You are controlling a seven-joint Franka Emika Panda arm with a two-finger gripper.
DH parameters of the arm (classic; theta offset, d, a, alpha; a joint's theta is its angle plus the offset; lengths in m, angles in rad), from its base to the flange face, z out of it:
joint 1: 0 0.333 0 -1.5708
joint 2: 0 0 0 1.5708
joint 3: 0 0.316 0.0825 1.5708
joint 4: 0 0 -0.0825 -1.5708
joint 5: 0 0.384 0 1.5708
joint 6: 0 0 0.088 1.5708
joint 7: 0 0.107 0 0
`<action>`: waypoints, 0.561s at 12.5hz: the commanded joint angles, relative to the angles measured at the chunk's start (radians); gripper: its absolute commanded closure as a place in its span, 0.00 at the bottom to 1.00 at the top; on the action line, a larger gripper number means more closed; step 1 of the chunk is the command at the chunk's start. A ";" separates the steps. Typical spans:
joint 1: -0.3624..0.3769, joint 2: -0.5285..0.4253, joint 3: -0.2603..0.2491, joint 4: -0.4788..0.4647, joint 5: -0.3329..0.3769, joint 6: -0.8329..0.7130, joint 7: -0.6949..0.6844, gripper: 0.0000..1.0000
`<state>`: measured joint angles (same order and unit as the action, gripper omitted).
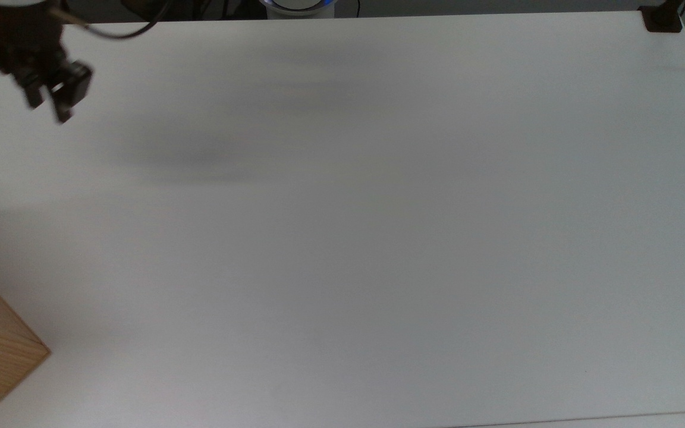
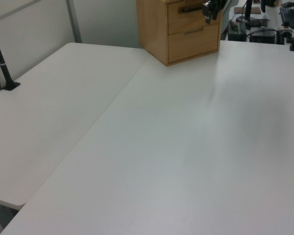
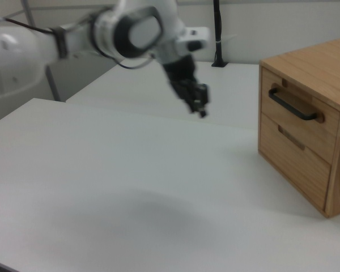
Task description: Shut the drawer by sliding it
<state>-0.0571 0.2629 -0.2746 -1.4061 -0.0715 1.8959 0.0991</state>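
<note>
Pincer hangs in the air above the white bench, holding nothing, fingers partly open. White arm reaches in from the right view's left, angled downward. Drawer with its black handle sits flush in the wooden cabinet at the right view's right, well apart from the pincer.

drawer pine, blk handle | table white | claw blk
</note>
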 commanded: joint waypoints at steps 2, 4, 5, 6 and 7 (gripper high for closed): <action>0.097 -0.151 0.005 -0.073 0.091 -0.245 -0.145 0.00; 0.140 -0.168 0.003 -0.076 0.091 -0.293 -0.173 0.00; 0.143 -0.168 0.005 -0.074 0.093 -0.308 -0.173 0.00; 0.141 -0.168 0.008 -0.074 0.098 -0.317 -0.173 0.00; 0.132 -0.168 0.043 -0.076 0.101 -0.319 -0.176 0.00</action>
<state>0.0779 0.1209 -0.2615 -1.4416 0.0069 1.5909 -0.0371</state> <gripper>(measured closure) 0.000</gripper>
